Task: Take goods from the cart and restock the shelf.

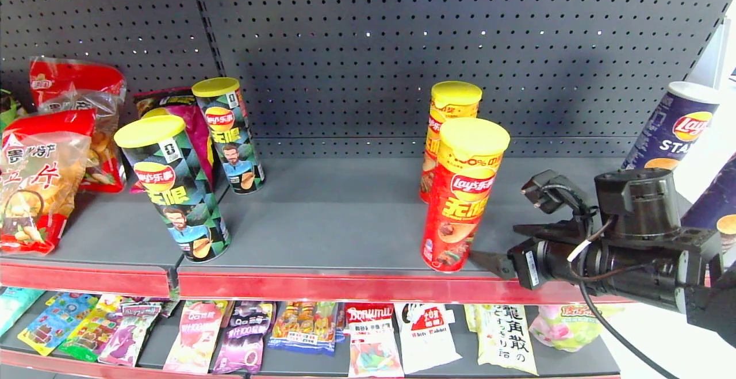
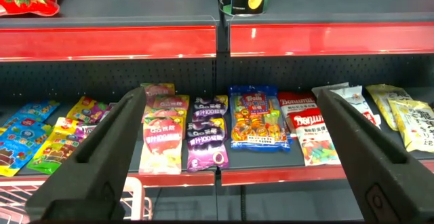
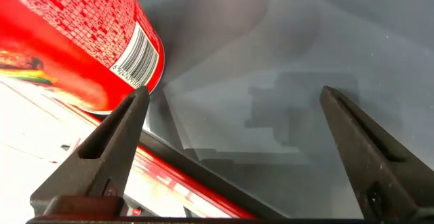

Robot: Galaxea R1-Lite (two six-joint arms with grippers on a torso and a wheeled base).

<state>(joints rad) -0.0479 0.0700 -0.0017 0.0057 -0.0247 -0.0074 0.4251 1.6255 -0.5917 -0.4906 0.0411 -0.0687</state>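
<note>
Red chip can (image 1: 464,195) upright on shelf (image 1: 345,235), right gripper (image 1: 497,245) horizontal beside it, jaws wide

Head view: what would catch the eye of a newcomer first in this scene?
The tall red can with a yellow lid stands upright near the front edge of the grey shelf, right of the middle. The right gripper is low beside its base, jaws open and holding nothing. Farther left, a green can with a yellow lid stands at the front, with a second green can behind it.
</note>
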